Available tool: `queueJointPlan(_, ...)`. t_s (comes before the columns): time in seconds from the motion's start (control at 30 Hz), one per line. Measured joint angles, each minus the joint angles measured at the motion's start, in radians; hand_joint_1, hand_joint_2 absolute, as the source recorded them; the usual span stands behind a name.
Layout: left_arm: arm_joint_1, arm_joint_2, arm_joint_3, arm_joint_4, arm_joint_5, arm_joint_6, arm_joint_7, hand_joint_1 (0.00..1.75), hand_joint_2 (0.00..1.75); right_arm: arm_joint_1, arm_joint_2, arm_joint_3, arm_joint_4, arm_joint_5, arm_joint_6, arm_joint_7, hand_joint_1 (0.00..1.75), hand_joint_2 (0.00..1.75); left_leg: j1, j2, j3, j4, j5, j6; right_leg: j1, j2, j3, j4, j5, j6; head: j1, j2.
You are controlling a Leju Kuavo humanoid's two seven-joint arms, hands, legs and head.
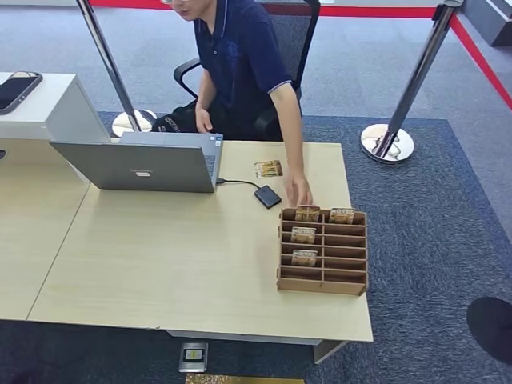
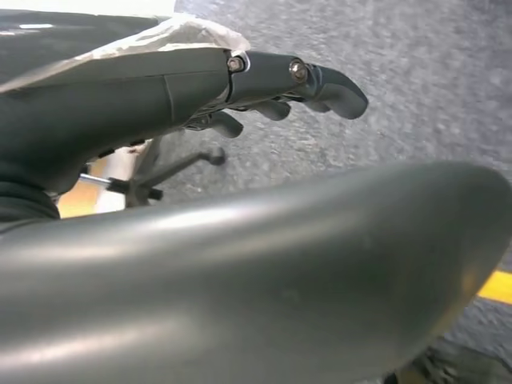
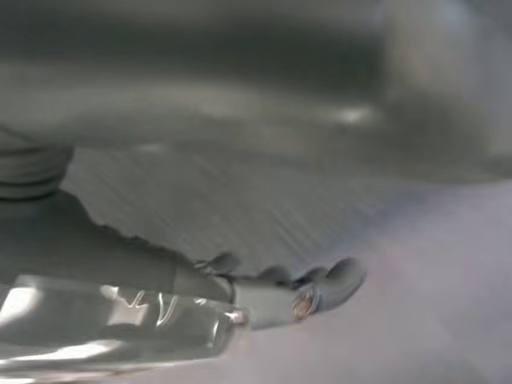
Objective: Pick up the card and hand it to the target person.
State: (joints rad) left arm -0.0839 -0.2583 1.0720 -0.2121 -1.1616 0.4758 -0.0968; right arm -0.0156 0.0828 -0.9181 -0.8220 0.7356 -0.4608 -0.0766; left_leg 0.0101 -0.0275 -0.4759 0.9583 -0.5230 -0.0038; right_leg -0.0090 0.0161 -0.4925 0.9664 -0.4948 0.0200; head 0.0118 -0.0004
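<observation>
Head view: a light wooden desk fills the centre of the frame. At its right end, lower right of centre, stands a brown slotted card rack. Four cards stand in it: one in the back-row left slot, one in the back-row right slot, and two more in the left column, the upper above the lower. A further card lies flat on the desk above the rack, near the far edge.

A seated person in a dark polo shirt, upper centre, reaches one hand down to the rack's back edge, just beside the back-left card. A grey laptop sits open at left of centre; a cable runs from it to a small dark device between the flat card and the rack. A phone rests on a white unit at the upper left. Two stanchion posts stand on the carpet behind the desk.

Left wrist view: the left hand hangs over grey carpet, fingers extended and slightly apart, holding nothing.

Right wrist view: the right hand is blurred; fingers appear extended, empty.
</observation>
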Motion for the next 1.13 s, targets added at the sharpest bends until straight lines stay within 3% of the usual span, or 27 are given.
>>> queueJointPlan(0.1, -0.003, -0.002, 0.001, 0.0, 0.006, -0.004, -0.024, 0.0, 0.0, -0.022, -0.003, -0.06, 0.223, 0.005, 0.071, 0.129, 0.0, 0.0, 0.0, 0.0, 0.0, 0.0, 0.0, 0.0, 0.0, 0.0, 0.0, 0.001, 0.0, 0.0, 0.0, 0.0)
queueJointPlan(0.2, -0.005, -0.005, 0.001, 0.0, 0.008, -0.009, -0.036, 0.0, 0.0, -0.031, 0.009, -0.08, 0.373, 0.031, 0.101, 0.206, 0.0, 0.0, 0.001, 0.0, -0.001, 0.0, 0.0, -0.001, 0.0, 0.0, -0.001, 0.001, 0.0, -0.001, 0.0, 0.0)
queueJointPlan(0.33, -0.006, -0.008, 0.001, 0.0, 0.008, -0.013, -0.045, 0.0, 1.75, -0.047, 0.031, -0.083, 0.48, 0.102, 0.147, 0.266, 0.0, 0.0, 0.001, 0.0, -0.001, -0.001, 0.001, -0.001, 0.001, 0.0, 0.0, 0.002, 0.0, -0.001, 0.0, 0.0)
queueJointPlan(0.37, -0.006, -0.008, 0.001, 0.0, 0.004, -0.016, -0.048, 0.0, 1.75, -0.049, 0.039, -0.079, 0.498, 0.122, 0.155, 0.256, 0.0, 0.0, 0.001, 0.0, -0.001, -0.001, 0.001, -0.001, 0.001, 0.0, 0.0, 0.002, 0.0, -0.001, 0.0, 0.0)
queueJointPlan(0.5, -0.006, -0.008, 0.0, 0.0, -0.02, -0.034, -0.067, 0.0, 1.75, -0.066, 0.068, -0.038, 0.546, 0.202, 0.18, 0.169, 0.0, 1.75, 0.0, 0.0, -0.001, -0.001, 0.001, -0.001, 0.001, 0.0, 0.0, 0.002, 0.0, -0.001, -0.001, 0.0)
queueJointPlan(0.73, -0.005, -0.003, -0.021, 0.0, -0.029, -0.051, -0.067, 0.0, 1.75, -0.116, 0.079, 0.05, 0.571, 0.253, 0.194, 0.136, 0.0, 1.75, -0.001, 0.0, 0.0, 0.0, 0.002, 0.0, 0.0, 0.0, 0.0, 0.001, 0.001, 0.0, 0.0, 0.0)
queueJointPlan(1.13, 0.033, 0.048, -0.205, -0.014, 0.203, -0.134, -0.037, 0.0, 1.75, -0.083, 0.053, 0.235, 0.574, 0.064, 0.244, 0.125, 0.0, 1.75, 0.0, 0.0, -0.001, 0.0, 0.002, 0.0, 0.0, 0.0, -0.001, 0.001, 0.001, 0.0, -0.001, 0.0)
